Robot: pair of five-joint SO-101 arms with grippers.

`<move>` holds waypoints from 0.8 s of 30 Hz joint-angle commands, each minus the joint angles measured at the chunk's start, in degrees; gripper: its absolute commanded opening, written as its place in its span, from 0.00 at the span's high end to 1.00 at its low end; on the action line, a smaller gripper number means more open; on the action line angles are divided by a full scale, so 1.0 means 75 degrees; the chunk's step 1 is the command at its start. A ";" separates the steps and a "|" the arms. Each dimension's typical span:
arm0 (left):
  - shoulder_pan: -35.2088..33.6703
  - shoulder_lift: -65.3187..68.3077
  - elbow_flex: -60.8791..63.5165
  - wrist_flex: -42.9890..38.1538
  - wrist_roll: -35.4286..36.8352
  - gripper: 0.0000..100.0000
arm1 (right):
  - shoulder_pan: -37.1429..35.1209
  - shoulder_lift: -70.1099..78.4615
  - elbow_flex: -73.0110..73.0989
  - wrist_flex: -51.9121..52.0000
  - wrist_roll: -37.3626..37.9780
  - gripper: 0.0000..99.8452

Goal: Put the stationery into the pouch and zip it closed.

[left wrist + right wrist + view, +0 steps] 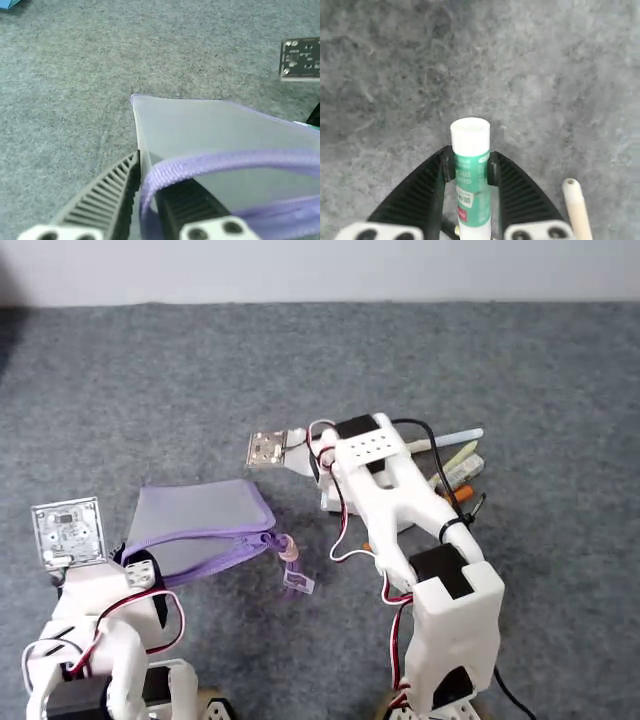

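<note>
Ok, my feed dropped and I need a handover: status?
Left pincer shut on pouch edge, pouch unzipped. Right pincer shut on glue stick, not yet in pouch. Other stationery lying on carpet.

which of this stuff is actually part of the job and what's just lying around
Job:
pouch, edge gripped by the left hand
glue stick, held in the right hand
pens, loose on the mat

Lying about:
blue scrap
the mat itself

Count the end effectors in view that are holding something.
2. The left end effector is clamped on the end edge of the pouch. The right end effector is shut on the glue stick.
</note>
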 commanded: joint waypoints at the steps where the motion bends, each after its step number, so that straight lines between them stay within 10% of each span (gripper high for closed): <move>1: 0.0035 0.0059 -0.0018 0.0012 0.0246 0.99 | -0.0018 -0.0135 -0.1125 0.0639 -0.0809 0.99; 13: 0.0035 0.0070 -0.0041 0.0000 0.0246 0.99 | -0.0088 -0.0275 -0.4900 0.4577 -0.4489 0.99; 24: 0.0117 0.0129 -0.0651 0.0129 0.0246 0.99 | -0.0533 -0.3370 -0.4185 0.4566 -0.6529 0.99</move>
